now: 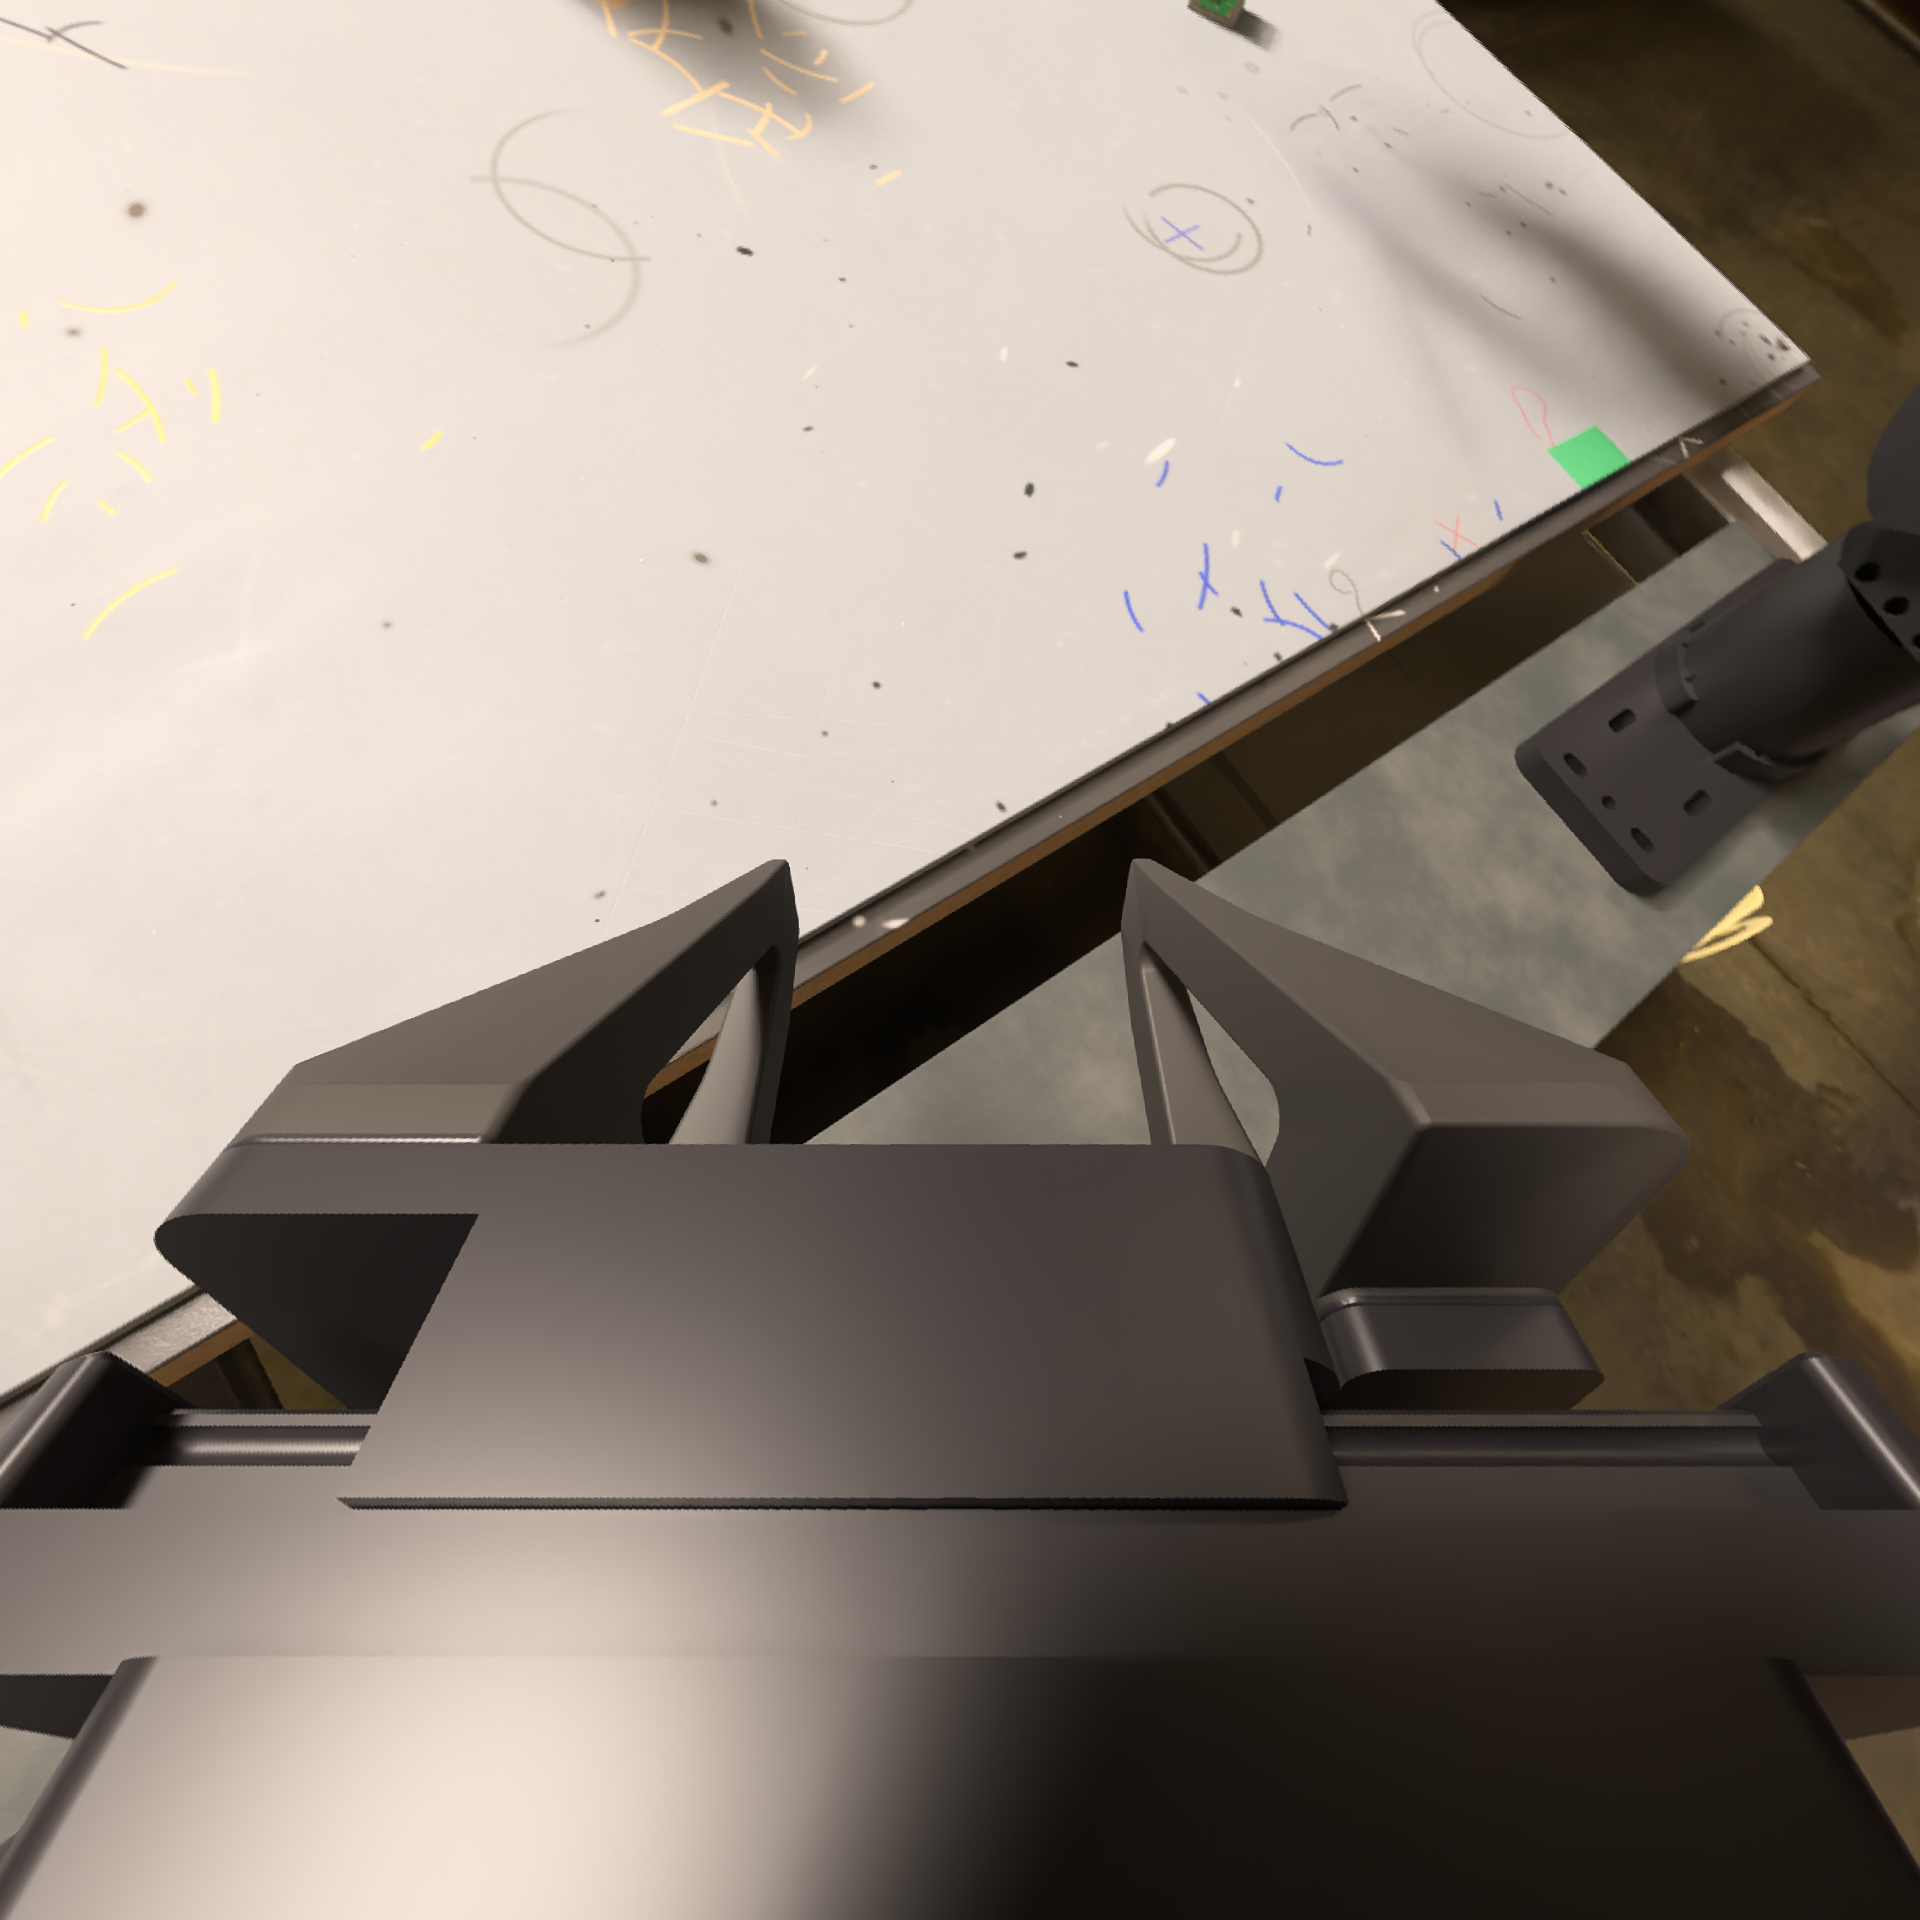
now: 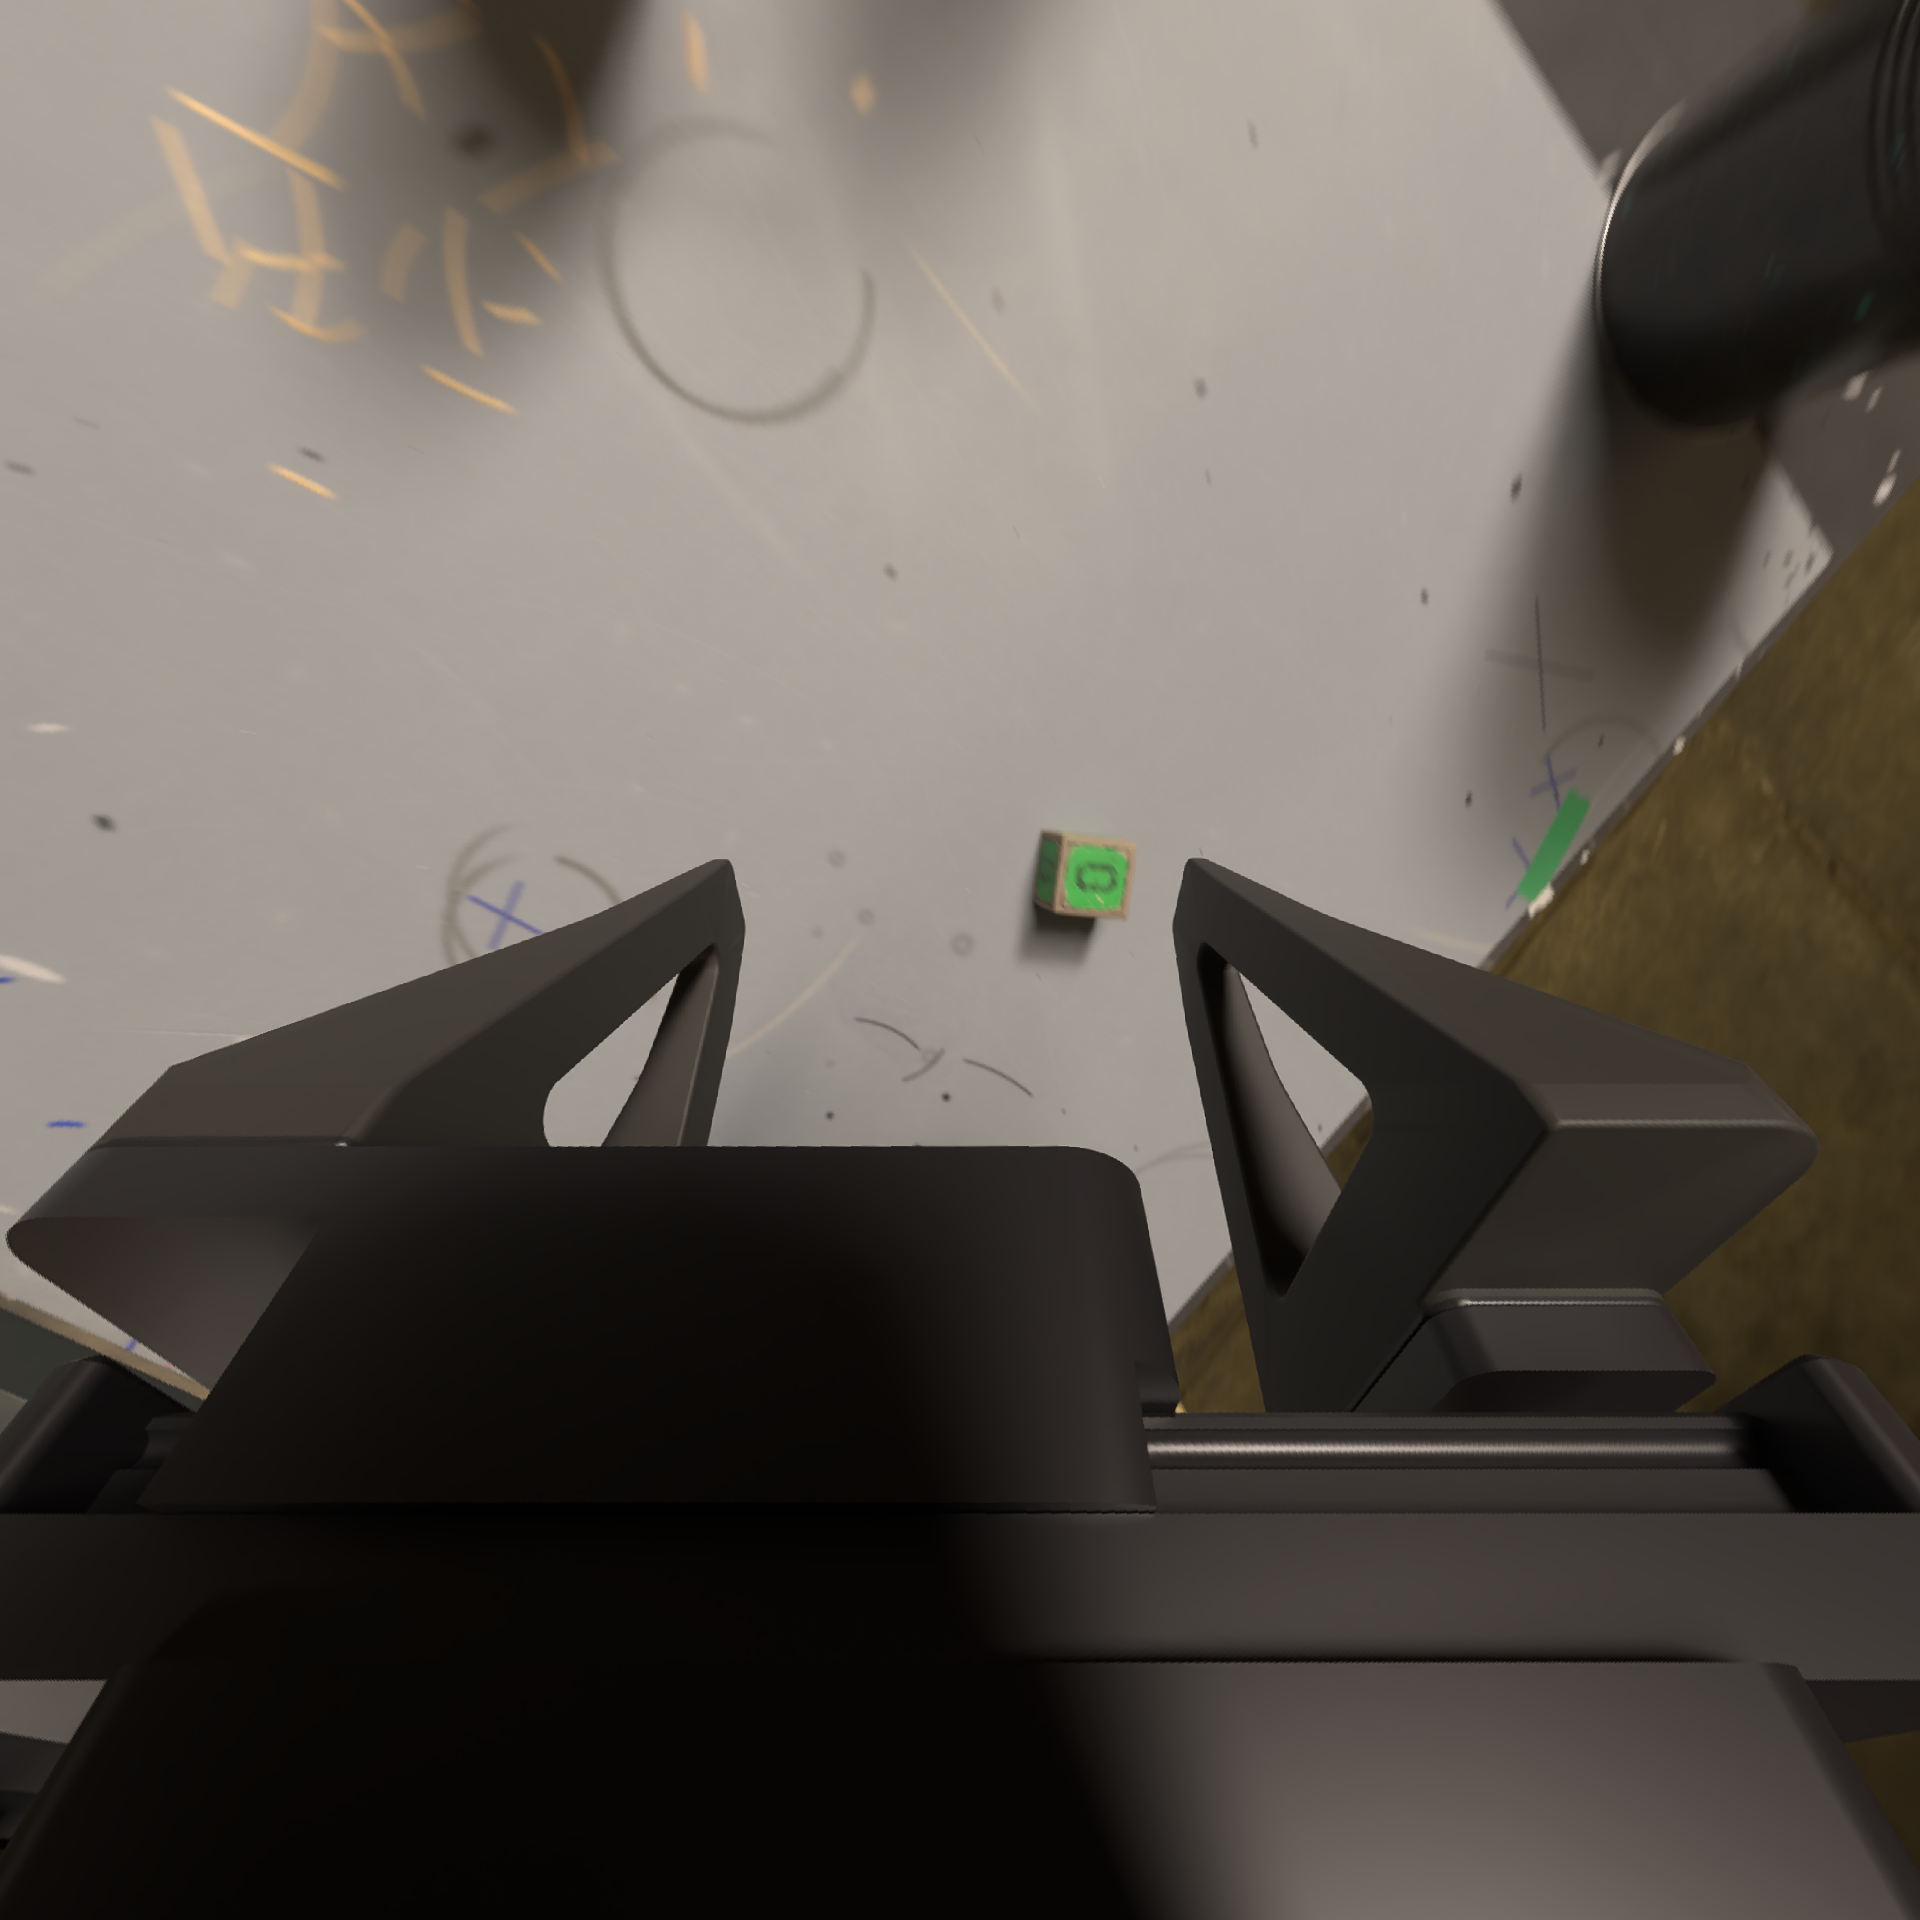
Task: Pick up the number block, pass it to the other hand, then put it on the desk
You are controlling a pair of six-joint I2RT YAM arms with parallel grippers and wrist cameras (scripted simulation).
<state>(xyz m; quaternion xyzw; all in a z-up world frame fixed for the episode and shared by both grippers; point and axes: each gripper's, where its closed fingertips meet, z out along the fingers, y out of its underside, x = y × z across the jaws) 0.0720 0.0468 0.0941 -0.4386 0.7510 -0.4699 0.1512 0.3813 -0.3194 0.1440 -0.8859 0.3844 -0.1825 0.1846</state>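
The number block point(image 2: 1086, 879) is a small wooden cube with green faces. It lies on the white desk point(image 2: 727, 675), well below my right gripper point(image 2: 958, 883). That gripper is open and empty, and the block shows in the gap close to its right finger. In the left wrist view the block point(image 1: 1218, 9) is a tiny green speck at the top edge, far away. My left gripper point(image 1: 958, 883) is open and empty, hovering over the desk's near edge point(image 1: 1143, 769).
The desk top carries yellow, blue and grey scribbles and a green tape patch point(image 1: 1587, 455) near its right edge point(image 2: 1552, 858). A dark arm base point(image 1: 1704, 717) stands off the desk at right. A dark blurred arm part point(image 2: 1766, 239) fills the upper right.
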